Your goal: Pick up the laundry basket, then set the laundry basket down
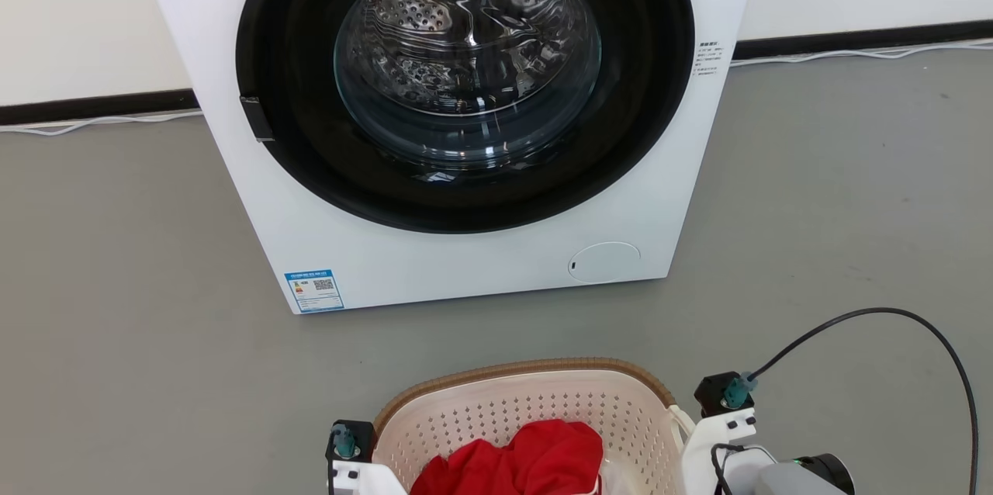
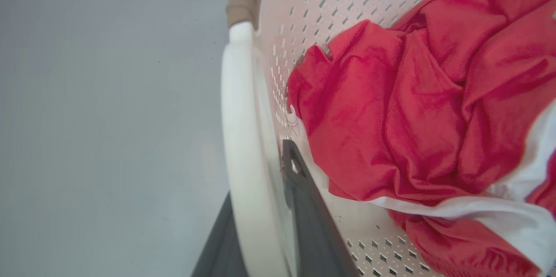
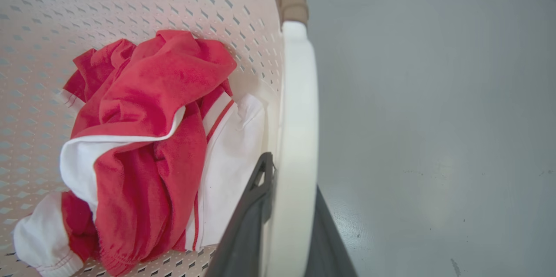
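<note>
Floor, left side (image 1: 140,324): bare grey, open from the basket out to the far edge where it meets the wall.
Left claw (image 2: 265,207): closed on the basket's left loop handle (image 2: 241,138). One dark finger runs inside the basket wall, the other outside, both against the white loop.
Laundry basket (image 1: 512,406): at the near middle of the floor, directly in front of the washing machine and apart from it, with a strip of bare floor between them. Well apart from the floor's far edge. Brown rim faces up, basket level. Cannot tell whether its base touches the floor.
Contents: crumpled red and white garment (image 1: 535,452), lying against the near wall of the basket, below the rim.
Washing machine (image 1: 465,262): white, round glass door closed, set at a slight angle, its back towards the wall.
Right claw (image 3: 293,190): closed on the right loop handle (image 3: 297,116), one finger inside, one outside, same as the left.
Black cable (image 1: 915,320): arcs from the right wrist out over the floor to the right of the basket.
Floor, right side: open grey surface up to the far edge. A white cord (image 1: 853,54) lies along that edge.
</note>
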Motion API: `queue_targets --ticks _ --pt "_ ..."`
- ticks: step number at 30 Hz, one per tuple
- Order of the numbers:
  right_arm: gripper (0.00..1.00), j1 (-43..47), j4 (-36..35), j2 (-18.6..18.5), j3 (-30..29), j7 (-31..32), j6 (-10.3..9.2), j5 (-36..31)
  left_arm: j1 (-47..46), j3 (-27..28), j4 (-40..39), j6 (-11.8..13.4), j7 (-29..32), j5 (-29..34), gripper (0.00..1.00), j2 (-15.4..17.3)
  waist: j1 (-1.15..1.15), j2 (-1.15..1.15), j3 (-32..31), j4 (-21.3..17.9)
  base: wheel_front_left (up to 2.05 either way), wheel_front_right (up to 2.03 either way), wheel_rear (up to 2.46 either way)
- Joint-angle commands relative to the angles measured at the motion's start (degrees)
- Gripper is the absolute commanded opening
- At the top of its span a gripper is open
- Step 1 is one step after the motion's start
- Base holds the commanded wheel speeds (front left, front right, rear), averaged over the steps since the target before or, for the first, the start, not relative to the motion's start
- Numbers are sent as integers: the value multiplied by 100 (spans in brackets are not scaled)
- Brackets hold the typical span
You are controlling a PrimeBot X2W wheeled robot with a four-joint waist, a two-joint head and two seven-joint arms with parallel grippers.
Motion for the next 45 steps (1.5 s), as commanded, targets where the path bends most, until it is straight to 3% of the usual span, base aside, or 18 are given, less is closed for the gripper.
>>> queue_targets --ticks 1,32,45 --pt "0 -38 -170 165 132 9 98 10 -221 47 -137 10 -128 -13 0 4 0 0 9 -7 0 0 0" --pt "0 -195 -79 165 338 -190 98 313 -405 -322 -89 78 -235 -364 0 4 0 0 217 -44 0 0 0" --pt "0 -709 -150 165 290 -657 98 440 -1073 -285 -105 131 -482 -496 0 4 0 0 982 74 0 0 0"
